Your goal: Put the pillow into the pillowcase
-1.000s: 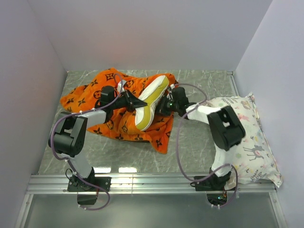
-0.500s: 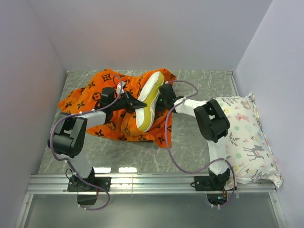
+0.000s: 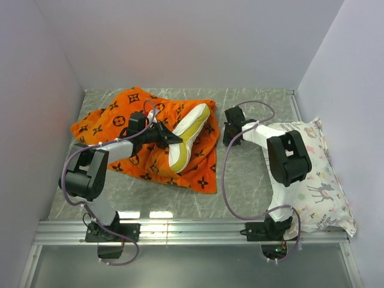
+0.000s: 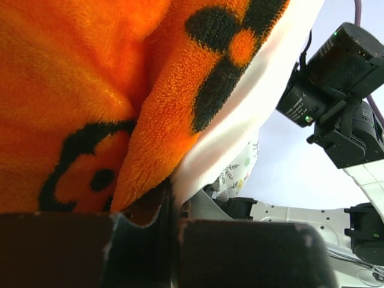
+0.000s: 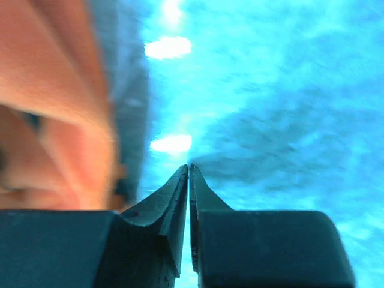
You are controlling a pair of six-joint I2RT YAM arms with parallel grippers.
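While my left gripper (image 3: 173, 140) stays clamped on the plain white soft pillow with the yellow band along its edge, the pillow lies slantwise in the folds of the bright orange fleece pillowcase with black flower and monogram marks (image 3: 120, 120), near the middle of the grey marbled tabletop (image 3: 252, 180). Its long yellow-banded side and one white face lie uncovered, with orange cloth on both sides of it. I cannot tell how much of it is truly inside the case.

From my left wrist, the fingers (image 4: 144, 252) pinch the white pillow fabric, and a fold of the orange fleece (image 4: 90, 90) sits right beside it.

My right gripper (image 3: 230, 120) hangs over bare tabletop just beside the right edge of the case, touching neither case nor pillow. From the right wrist, its fingers (image 5: 174, 198) are pressed together with nothing between them, and the orange cloth (image 5: 54, 90) is a blur at the left.

At the far right lies the white pillow printed with deer and plants (image 3: 315, 174), partly under my right arm.

Half a second ago my right gripper was against the pillow's right side. It has since drawn back to the right, and the pillow has tipped lower while the case has spread flatter.
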